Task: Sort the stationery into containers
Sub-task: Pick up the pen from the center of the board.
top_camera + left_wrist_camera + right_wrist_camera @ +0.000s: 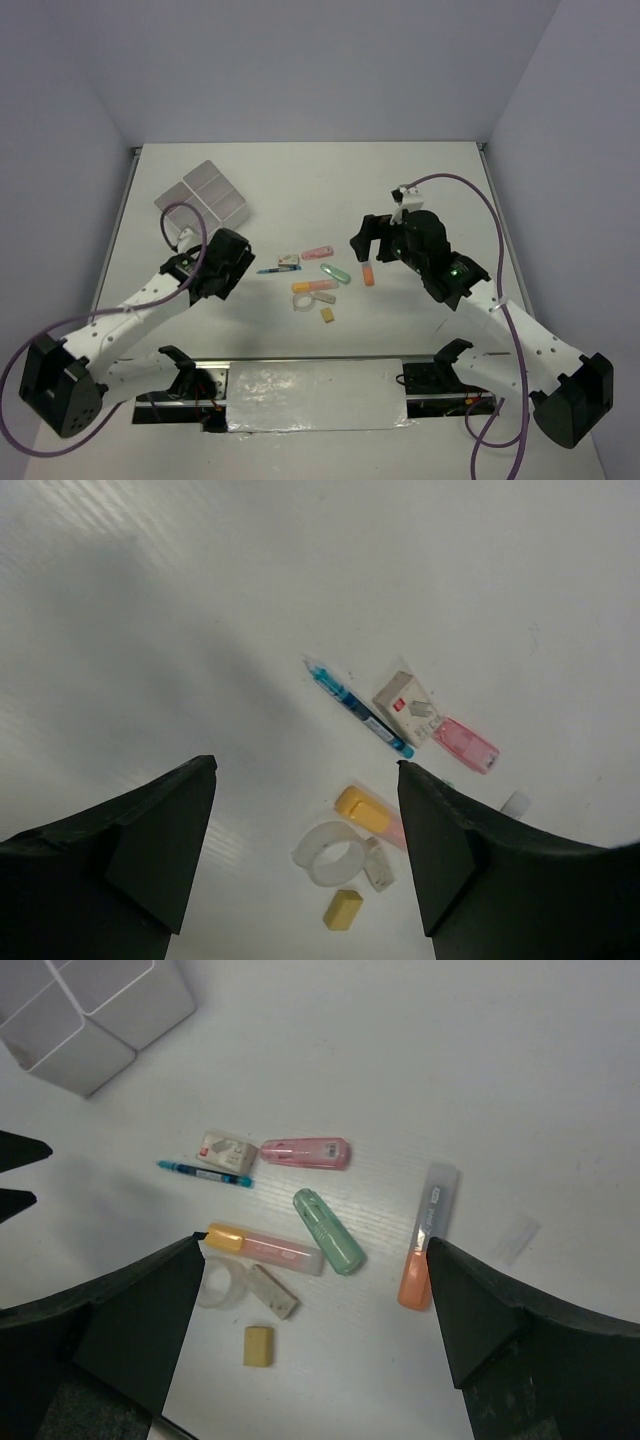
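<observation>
The stationery lies loose mid-table: a blue pen (pixel 272 270), a white boxed eraser (pixel 289 261), a pink item (pixel 318 253), a green marker (pixel 335 272), an orange marker (pixel 367 271), a yellow-capped pink marker (pixel 312 286), a clear tape ring (pixel 303 300) and a tan eraser (pixel 328 315). The white containers (pixel 205 190) stand at the far left. My left gripper (pixel 246 262) hovers open just left of the pen, holding nothing. My right gripper (pixel 372 243) hangs open above the orange marker (pixel 425 1240), also holding nothing.
A greyish-white stick (pixel 273 1292) lies beside the tape ring (pixel 222 1282). The orange marker's clear end sits near the pink item (pixel 465 744). The left gripper's fingertips (pixel 20 1150) show at the left edge of the right wrist view.
</observation>
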Robot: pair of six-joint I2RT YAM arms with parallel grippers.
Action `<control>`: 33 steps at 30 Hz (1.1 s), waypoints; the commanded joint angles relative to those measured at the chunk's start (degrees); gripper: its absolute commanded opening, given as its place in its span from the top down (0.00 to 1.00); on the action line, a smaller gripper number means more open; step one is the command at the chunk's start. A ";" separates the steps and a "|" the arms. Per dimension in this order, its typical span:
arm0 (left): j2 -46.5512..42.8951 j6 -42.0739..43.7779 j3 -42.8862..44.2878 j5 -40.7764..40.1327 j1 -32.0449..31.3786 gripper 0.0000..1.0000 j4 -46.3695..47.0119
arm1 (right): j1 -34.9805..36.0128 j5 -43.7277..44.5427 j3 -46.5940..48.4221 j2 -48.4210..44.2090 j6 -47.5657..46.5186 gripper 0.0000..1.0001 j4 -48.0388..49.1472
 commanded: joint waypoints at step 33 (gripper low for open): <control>40.11 -25.74 26.22 1.76 -4.93 0.41 -11.18 | -3.48 -9.97 -1.10 -3.72 -3.00 0.00 1.45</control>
